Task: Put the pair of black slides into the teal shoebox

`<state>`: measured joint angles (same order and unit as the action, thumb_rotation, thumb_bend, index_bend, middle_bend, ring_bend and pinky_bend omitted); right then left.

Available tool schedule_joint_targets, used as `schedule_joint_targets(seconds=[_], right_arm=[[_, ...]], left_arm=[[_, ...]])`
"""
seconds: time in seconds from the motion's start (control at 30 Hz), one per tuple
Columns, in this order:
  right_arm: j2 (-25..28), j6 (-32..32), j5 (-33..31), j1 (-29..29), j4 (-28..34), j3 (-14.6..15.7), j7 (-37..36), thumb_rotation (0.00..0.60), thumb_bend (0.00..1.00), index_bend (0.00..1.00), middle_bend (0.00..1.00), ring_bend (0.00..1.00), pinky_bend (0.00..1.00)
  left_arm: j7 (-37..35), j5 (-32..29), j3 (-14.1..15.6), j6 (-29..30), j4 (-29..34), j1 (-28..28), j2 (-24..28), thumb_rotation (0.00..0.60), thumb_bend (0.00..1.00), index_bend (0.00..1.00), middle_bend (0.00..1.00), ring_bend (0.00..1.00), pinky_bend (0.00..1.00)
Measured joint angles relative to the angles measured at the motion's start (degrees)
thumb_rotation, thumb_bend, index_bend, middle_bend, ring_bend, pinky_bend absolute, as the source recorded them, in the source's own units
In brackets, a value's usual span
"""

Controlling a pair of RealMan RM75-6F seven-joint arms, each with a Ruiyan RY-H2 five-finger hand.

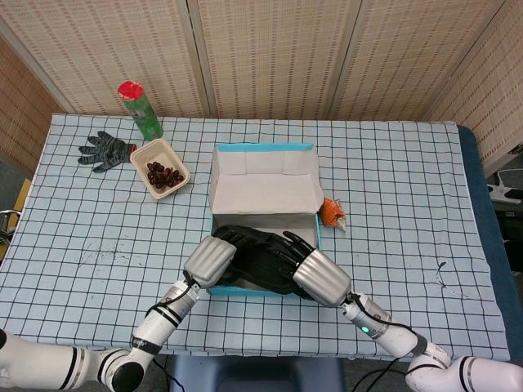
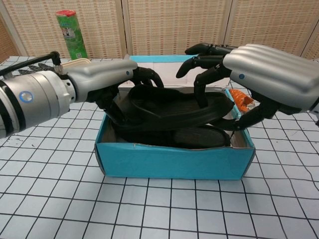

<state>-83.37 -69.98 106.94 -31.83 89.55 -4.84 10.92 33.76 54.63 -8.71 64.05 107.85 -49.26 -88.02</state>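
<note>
The teal shoebox (image 2: 174,162) sat mid-table with its lid flap up, and the pair of black slides (image 2: 174,107) lay stacked inside it, the upper one riding high and tilted on the lower. My left hand (image 2: 107,79) gripped the upper slide's strap end; my right hand (image 2: 249,67) gripped the other end, fingers (image 2: 202,92) curled down onto the sole. To do it well, I judged I should press both ends down evenly until it nested below the rim.
</note>
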Motion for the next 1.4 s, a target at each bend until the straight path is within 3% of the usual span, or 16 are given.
schedule_joint_targets(seconds=[0.1,0.27,0.37,0.47,0.67,0.87,1.13,1.4], right_arm=[[-0.4,-0.1,-0.5,-0.2,-0.6,0.3,-0.1,0.6,0.32,0.88,0.24,0.06,0.16],[-1.0,-0.3,-2.0,-0.2,-2.0,0.4,0.3,0.6,0.34,0.92,0.28,0.11,0.19],[-1.1,-0.2,-3.2,-0.3,-2.3,0.1,1.0,0.6,0.34,0.93,0.28,0.12,0.2],[-1.1,0.0,-4.2,-0.5,-2.4,-0.1,1.2,0.6,0.35,0.93,0.28,0.12,0.2],[-0.5,1.0,-5.1,-1.3,-2.5,0.2,-2.1,0.6,0.34,0.93,0.28,0.12,0.2],[0.4,1.3,-5.9,-2.2,-2.9,0.6,-10.8,0.6,0.35,0.94,0.29,0.12,0.2],[0.3,-0.8,-8.0,-2.4,-3.1,0.8,-25.3,0.6,0.35,0.94,0.29,0.12,0.2],[2.4,0.2,-12.6,-2.8,2.2,-0.2,-35.3,0.6,0.35,0.94,0.29,0.12,0.2]], left_arm=[[-1.7,0.2,-0.1,-0.4,0.8,0.4,0.9,0.6,0.43,0.17,0.66,0.68,0.83],[-7.1,1.4,0.0,-3.3,3.1,1.3,4.2,0.6,0.43,0.03,0.3,0.34,0.7],[-9.7,2.5,0.3,-5.4,4.1,1.6,6.5,0.6,0.43,0.0,0.13,0.17,0.6],[-12.4,3.4,0.4,-7.4,4.8,1.8,8.4,0.6,0.43,0.0,0.03,0.07,0.51],[-16.5,5.4,0.6,-10.7,6.2,2.0,12.0,0.6,0.43,0.0,0.02,0.06,0.46],[-20.7,6.6,0.0,-12.2,7.3,2.2,14.8,0.6,0.43,0.0,0.04,0.08,0.46],[-22.2,8.5,-0.5,-10.2,3.8,3.0,13.6,0.6,0.43,0.0,0.04,0.08,0.44],[-22.3,7.2,-0.9,-10.1,1.7,2.8,12.7,0.599,0.43,0.0,0.04,0.08,0.44]])
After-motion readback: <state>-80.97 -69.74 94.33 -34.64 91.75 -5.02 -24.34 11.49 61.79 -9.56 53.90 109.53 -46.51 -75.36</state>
